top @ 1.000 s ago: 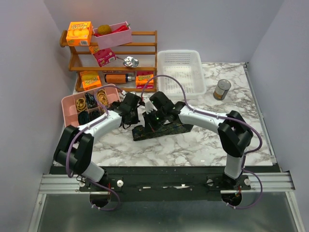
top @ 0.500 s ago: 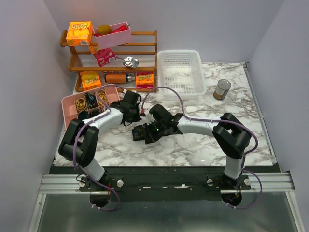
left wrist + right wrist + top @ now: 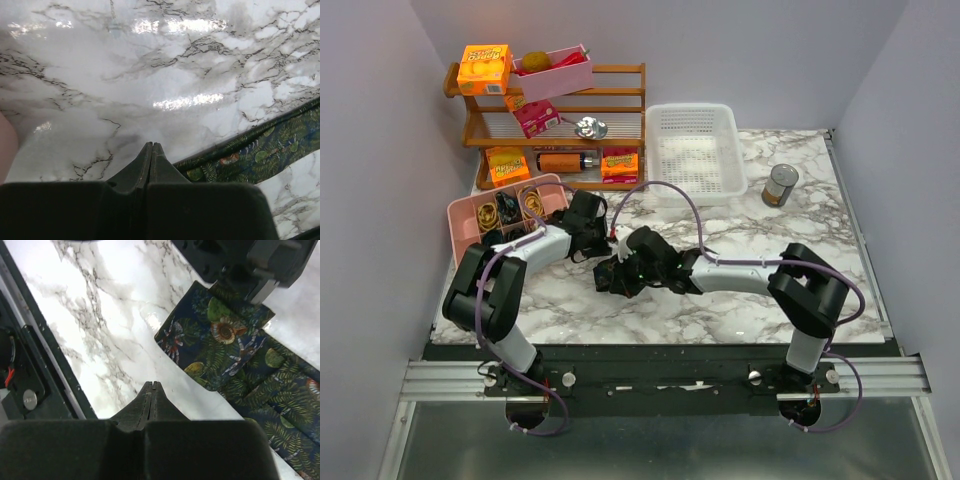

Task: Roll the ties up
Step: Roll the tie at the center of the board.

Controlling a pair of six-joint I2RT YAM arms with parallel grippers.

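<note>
**Marble surface, both tools shut beside the tie**

A white, grey-veined marble surface (image 3: 720,300) fills the space between pale walls, with both arms reaching toward its middle.

The left tool (image 3: 151,147) has its fingers pressed together with no gap and nothing between the tips. They point over bare marble. The tie (image 3: 250,155), dark fabric printed with green leaves, runs diagonally just beside them on the right. Its lower part slips behind the tool's body, so I cannot tell whether they touch.

The right tool (image 3: 151,386) is likewise pinched closed and empty, its tips over bare marble. Near it the tie (image 3: 225,345) lies folded in layers, and the black body of the left tool (image 3: 245,265) sits over the far end and hides it.

From above, the tie (image 3: 610,278) is mostly covered by the right tool (image 3: 620,270); only a dark patch shows.

Farther out stand a pink compartment tray (image 3: 460,212), a wooden rack (image 3: 640,120), a white basket (image 3: 695,150) and a can (image 3: 780,185). The tray's contents are too small to identify.
</note>
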